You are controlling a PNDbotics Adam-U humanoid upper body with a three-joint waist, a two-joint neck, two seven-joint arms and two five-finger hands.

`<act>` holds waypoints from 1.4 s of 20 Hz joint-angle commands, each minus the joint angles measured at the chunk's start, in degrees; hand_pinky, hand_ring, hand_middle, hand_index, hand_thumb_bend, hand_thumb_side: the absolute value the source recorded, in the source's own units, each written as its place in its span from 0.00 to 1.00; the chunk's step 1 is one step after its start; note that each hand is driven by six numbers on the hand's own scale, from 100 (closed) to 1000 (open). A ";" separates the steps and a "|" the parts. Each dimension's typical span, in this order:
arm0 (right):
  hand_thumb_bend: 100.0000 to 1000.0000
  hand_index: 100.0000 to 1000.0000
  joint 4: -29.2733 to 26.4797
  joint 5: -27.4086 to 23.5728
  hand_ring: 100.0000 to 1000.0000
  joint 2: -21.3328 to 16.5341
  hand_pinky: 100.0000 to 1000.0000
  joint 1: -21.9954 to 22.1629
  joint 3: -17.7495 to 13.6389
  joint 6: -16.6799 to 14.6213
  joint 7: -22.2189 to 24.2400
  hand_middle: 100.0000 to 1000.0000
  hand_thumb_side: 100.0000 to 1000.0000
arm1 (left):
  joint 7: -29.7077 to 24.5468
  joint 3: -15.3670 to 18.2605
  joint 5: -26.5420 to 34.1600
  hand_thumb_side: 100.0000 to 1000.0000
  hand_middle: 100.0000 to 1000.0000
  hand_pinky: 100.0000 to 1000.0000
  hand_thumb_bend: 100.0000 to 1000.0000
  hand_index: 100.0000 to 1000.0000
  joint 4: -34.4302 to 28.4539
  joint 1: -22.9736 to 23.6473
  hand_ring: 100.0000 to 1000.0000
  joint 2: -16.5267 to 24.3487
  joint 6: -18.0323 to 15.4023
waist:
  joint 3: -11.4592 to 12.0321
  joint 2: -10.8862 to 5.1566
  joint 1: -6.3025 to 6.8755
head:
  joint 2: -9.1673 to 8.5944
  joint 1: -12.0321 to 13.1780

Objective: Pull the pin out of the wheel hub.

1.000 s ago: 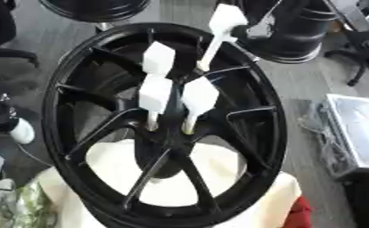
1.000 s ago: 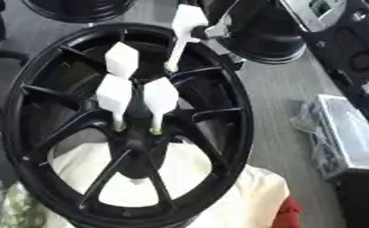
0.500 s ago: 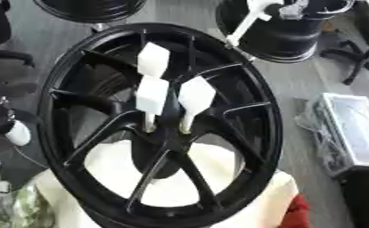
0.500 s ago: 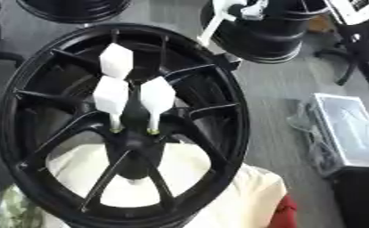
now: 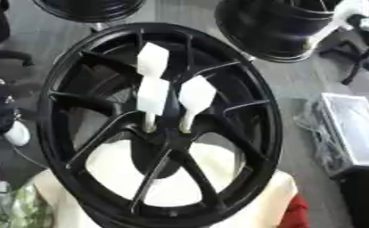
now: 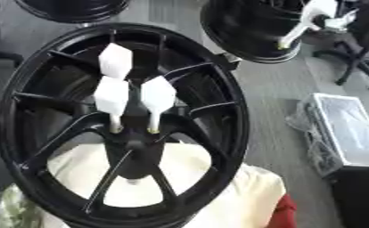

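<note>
- At the near left, a cream cloth lies under the wheel, likely padding it so the hub stays tilted up toward the head.
- Three white-handled pins stand upright in the hub, close together, so those are not yet pulled.
- Far right, the right hand holds a fourth pin clear of the wheel, over a second rim; its fingers look clamped on the white handle, so this pin appears out.
- On the floor at right, a clear box sits; contents unclear.
- Left hand is just visible at the far left edge.
</note>
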 commanded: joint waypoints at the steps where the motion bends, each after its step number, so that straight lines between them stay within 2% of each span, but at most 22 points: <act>1: 0.19 0.35 -1.35 0.26 0.41 -0.05 0.67 6.05 -9.56 0.75 -8.47 0.12 0.09 | 0.81 1.22 -0.20 0.79 1.00 0.74 0.00 0.79 -0.91 -0.18 1.00 1.80 -0.45 | -0.50 -0.56 0.51 | -0.19 1.34; 3: 0.19 0.42 -3.74 3.63 0.45 4.12 0.70 11.77 -15.01 2.30 -13.68 0.20 0.10 | 1.19 1.56 -0.10 0.79 1.00 0.74 0.00 0.79 -1.14 -0.05 1.00 1.99 -0.71 | -0.80 -0.31 0.64 | -0.35 1.99; 4: 0.20 0.49 -4.91 5.76 0.51 6.18 0.73 14.29 -16.97 3.53 -15.44 0.30 0.11 | 1.34 1.69 -0.06 0.79 1.00 0.74 0.00 0.79 -1.21 0.01 1.00 2.10 -0.79 | -0.93 -0.23 0.69 | -0.40 2.19; 6: 0.18 0.77 -6.84 10.52 0.72 10.02 0.80 18.42 -19.84 6.46 -16.99 0.62 0.00 | 1.56 1.86 -0.01 0.79 1.00 0.74 0.00 0.79 -1.29 0.09 1.00 2.22 -0.89 | -1.12 -0.16 0.77 | -0.50 2.36; 7: 0.05 0.83 -7.54 12.52 0.77 11.83 0.82 19.82 -21.20 8.07 -17.62 0.72 0.00 | 1.62 1.89 0.04 0.79 1.00 0.74 0.00 0.79 -1.29 0.08 1.00 2.21 -0.89 | -1.18 -0.17 0.83 | -0.53 2.38; 8: 0.00 0.87 -8.21 13.66 0.80 13.47 0.82 20.70 -22.39 9.36 -18.37 0.79 0.03 | 1.64 1.88 0.09 0.79 1.00 0.74 0.00 0.79 -1.27 0.04 1.00 2.17 -0.86 | -1.20 -0.20 0.88 | -0.57 2.36; 11: 0.00 0.92 -9.81 13.67 0.84 16.82 0.83 22.09 -24.88 11.71 -21.23 0.89 0.25 | 1.60 1.86 0.18 0.79 1.00 0.74 0.00 0.79 -1.20 -0.02 1.00 2.12 -0.77 | -1.24 -0.23 0.95 | -0.69 2.47; 16: 0.00 0.91 -12.09 11.63 0.81 19.23 0.80 21.93 -26.80 14.43 -25.63 0.87 0.24 | 1.53 1.80 0.23 0.79 1.00 0.74 0.00 0.79 -1.21 -0.04 1.00 2.10 -0.76 | -1.24 -0.27 0.95 | -0.53 2.51; 17: 0.00 0.88 -12.52 10.81 0.78 19.51 0.77 21.52 -27.02 14.96 -26.63 0.83 0.24 | 1.51 1.78 0.26 0.79 1.00 0.74 0.00 0.79 -1.22 -0.07 1.00 2.07 -0.75 | -1.21 -0.28 0.96 | -0.50 2.53; 19: 0.00 0.87 -13.48 8.16 0.74 19.84 0.74 20.62 -27.17 15.76 -29.01 0.78 0.20 | 1.46 1.72 0.31 0.79 1.00 0.74 0.00 0.79 -1.26 -0.09 1.00 2.05 -0.73 | -1.16 -0.30 0.98 | -0.49 2.54; 22: 0.00 0.84 -15.23 4.31 0.70 20.07 0.70 18.99 -26.87 16.49 -32.19 0.74 0.06 | 1.34 1.62 0.32 0.79 1.00 0.74 0.00 0.79 -1.29 -0.15 1.00 1.97 -0.71 | -1.03 -0.30 1.03 | -0.40 2.39; 26: 0.00 0.87 -15.47 3.30 0.76 20.02 0.73 17.91 -26.28 19.74 -33.97 0.83 0.00 | 1.18 1.48 0.29 0.79 1.00 0.74 0.00 0.79 -1.26 -0.21 1.00 1.89 -0.59 | -0.85 -0.36 0.95 | -0.35 2.28; 28: 0.06 0.85 -14.79 4.79 0.80 19.94 0.78 17.92 -26.72 22.84 -36.43 0.85 0.00 | 1.10 1.42 0.21 0.79 1.00 0.74 0.00 0.79 -1.23 -0.20 1.00 1.89 -0.55 | -0.82 -0.39 0.89 | -0.32 2.35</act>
